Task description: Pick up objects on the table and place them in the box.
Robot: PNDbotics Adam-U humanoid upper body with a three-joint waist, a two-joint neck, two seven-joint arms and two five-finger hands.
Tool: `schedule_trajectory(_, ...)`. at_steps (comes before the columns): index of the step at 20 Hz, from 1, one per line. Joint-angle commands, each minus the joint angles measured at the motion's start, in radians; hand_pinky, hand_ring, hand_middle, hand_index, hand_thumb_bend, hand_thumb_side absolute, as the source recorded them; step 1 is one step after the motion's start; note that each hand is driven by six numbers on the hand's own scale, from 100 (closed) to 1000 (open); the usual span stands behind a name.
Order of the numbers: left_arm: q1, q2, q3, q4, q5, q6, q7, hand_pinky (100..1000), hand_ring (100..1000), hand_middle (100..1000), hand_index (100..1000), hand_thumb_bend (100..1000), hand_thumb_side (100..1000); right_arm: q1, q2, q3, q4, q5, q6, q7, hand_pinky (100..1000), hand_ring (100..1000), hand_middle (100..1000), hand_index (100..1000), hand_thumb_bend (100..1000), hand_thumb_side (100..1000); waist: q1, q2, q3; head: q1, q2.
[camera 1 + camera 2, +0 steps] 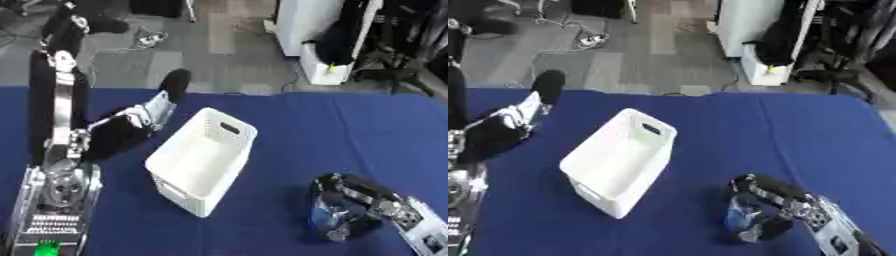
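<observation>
- Even, fairly bright indoor light from overhead, with no hard glare.
- The white box (203,161) casts a faint shadow on the blue table (350,130) at its near right side.
- Both views are soft and blurred; dark objects at the far edge lose all detail.

One white box (203,161) sits near the middle of one blue table (350,130). Two robot hands show: the left hand (144,117) at far left, the right hand (350,205) at near right, curled round one bluish object (331,214).
</observation>
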Motion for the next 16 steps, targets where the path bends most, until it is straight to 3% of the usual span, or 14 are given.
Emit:
schedule_trajectory(1,-0.016,-0.004,-0.002,-0.014,-0.004,-0.003,0.0,861,679,791,862,524,598,-0.007,-0.015,-0.01,0.0,-0.088,0.008,0.0,168,441,490,592,437,162,0.002,-0.013,-0.002,-0.001,-0.007)
schedule_trajectory(3,-0.016,-0.004,-0.002,-0.014,-0.004,-0.003,0.0,861,679,791,862,523,598,-0.007,-0.015,-0.014,-0.002,-0.136,0.005,-0.015,160,395,442,522,368,176,0.002,-0.013,-0.003,-0.001,-0.008)
schedule_trajectory(4,-0.016,-0.004,-0.002,-0.014,-0.004,-0.003,0.0,861,679,791,862,523,598,-0.008,-0.015,-0.017,-0.003,-0.155,0.002,-0.026,136,374,371,417,295,197,0.003,-0.013,-0.003,-0.002,-0.008)
schedule_trajectory(5,-0.016,-0.004,-0.002,-0.014,-0.003,-0.003,0.0,861,679,791,862,523,598,-0.008,-0.015,-0.02,-0.003,-0.171,-0.001,-0.038,119,362,342,369,279,208,0.003,-0.013,-0.003,-0.002,-0.008)
schedule_trajectory(6,-0.016,-0.004,-0.002,-0.014,-0.003,-0.003,0.0,861,679,791,862,523,598,-0.008,-0.014,-0.023,-0.002,-0.186,-0.004,-0.054,100,303,266,230,120,262,0.003,-0.013,-0.004,-0.001,-0.008)
schedule_trajectory(7,-0.016,-0.004,-0.002,-0.014,-0.003,-0.003,0.0,861,679,791,862,523,598,-0.007,-0.012,-0.028,0.001,-0.208,-0.004,-0.078,100,256,217,175,100,261,0.003,-0.013,-0.004,-0.001,-0.009)
schedule_trajectory(8,-0.016,-0.004,-0.002,-0.014,-0.003,-0.003,0.001,861,679,791,862,523,598,-0.007,-0.009,-0.032,0.007,-0.238,-0.003,-0.109,100,102,100,100,100,310,0.003,-0.013,-0.004,-0.001,-0.009)
schedule_trajectory(11,-0.016,-0.003,-0.002,-0.014,-0.003,-0.003,0.001,861,679,790,862,523,598,-0.009,-0.006,-0.038,0.025,-0.295,0.003,-0.177,100,100,100,100,100,388,0.004,-0.013,-0.005,0.0,-0.011)
schedule_trajectory(16,-0.016,-0.004,-0.001,-0.015,-0.002,-0.003,0.001,860,679,790,862,523,598,-0.015,0.0,-0.033,0.005,-0.283,-0.012,-0.234,100,100,100,100,100,315,0.004,-0.012,-0.004,0.002,-0.015)
